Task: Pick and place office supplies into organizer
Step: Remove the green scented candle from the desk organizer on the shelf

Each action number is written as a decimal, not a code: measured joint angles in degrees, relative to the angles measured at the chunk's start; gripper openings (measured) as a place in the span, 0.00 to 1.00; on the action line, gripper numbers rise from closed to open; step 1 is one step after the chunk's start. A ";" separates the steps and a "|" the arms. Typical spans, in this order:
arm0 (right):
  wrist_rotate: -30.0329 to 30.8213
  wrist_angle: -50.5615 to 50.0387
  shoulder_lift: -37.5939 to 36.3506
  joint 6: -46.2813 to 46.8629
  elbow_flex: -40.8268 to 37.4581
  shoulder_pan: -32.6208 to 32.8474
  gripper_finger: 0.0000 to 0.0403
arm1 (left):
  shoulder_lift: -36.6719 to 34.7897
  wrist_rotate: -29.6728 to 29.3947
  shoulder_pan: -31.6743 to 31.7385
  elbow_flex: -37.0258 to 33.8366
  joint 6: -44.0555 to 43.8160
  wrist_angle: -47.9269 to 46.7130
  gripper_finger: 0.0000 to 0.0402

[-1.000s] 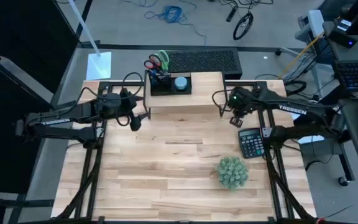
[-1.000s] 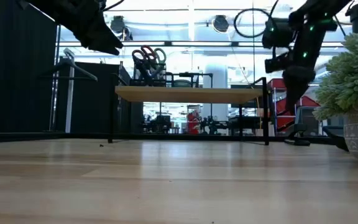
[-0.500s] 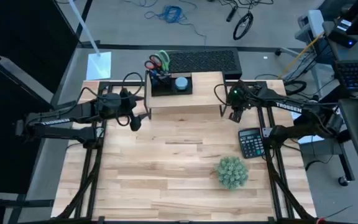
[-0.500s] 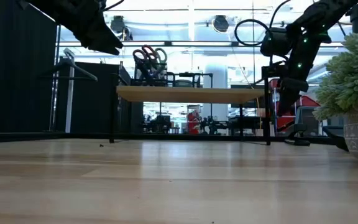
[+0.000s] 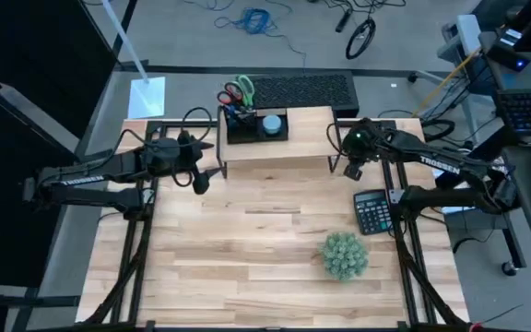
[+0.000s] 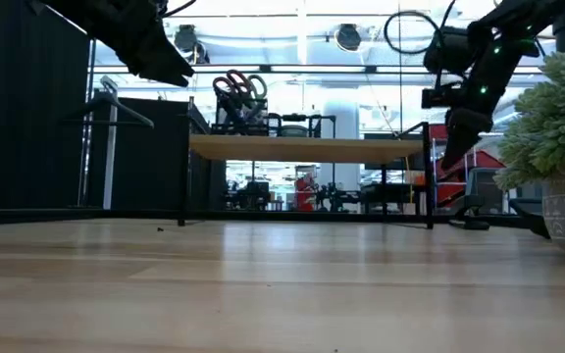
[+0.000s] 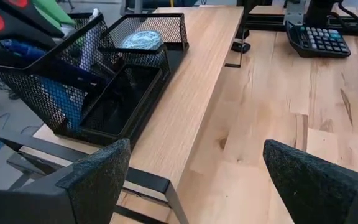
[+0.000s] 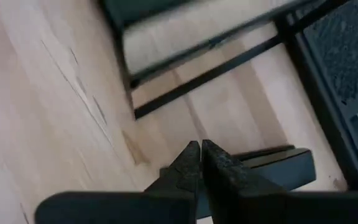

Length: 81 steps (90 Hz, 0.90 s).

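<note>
Riser shelf nudged rightward, right claw clenched beside its leg, left claw released, calculator nearby

My left arm reaches in from the left edge of the table, and my left gripper hangs above the tabletop with its two fingers spread wide apart and nothing between them. My right arm comes in from the right side, bent at the elbow, with my right gripper raised clear of the surface. Its fingertips are pressed together into a point, holding nothing.
</note>
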 joint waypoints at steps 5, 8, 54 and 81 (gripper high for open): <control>0.25 0.08 -0.80 0.39 0.02 -0.02 0.00 | 0.00 0.00 0.00 0.00 0.00 0.00 0.89; 0.99 -0.16 -0.96 0.44 0.02 -0.02 0.00 | 0.00 0.00 0.00 0.00 0.00 0.00 0.89; -2.23 9.08 2.11 3.71 -7.00 -8.69 0.00 | 0.00 0.01 0.00 0.00 0.00 -0.02 0.89; -3.80 11.35 5.68 0.20 -10.16 -8.96 0.00 | 0.00 0.01 0.00 0.00 -0.02 0.00 0.89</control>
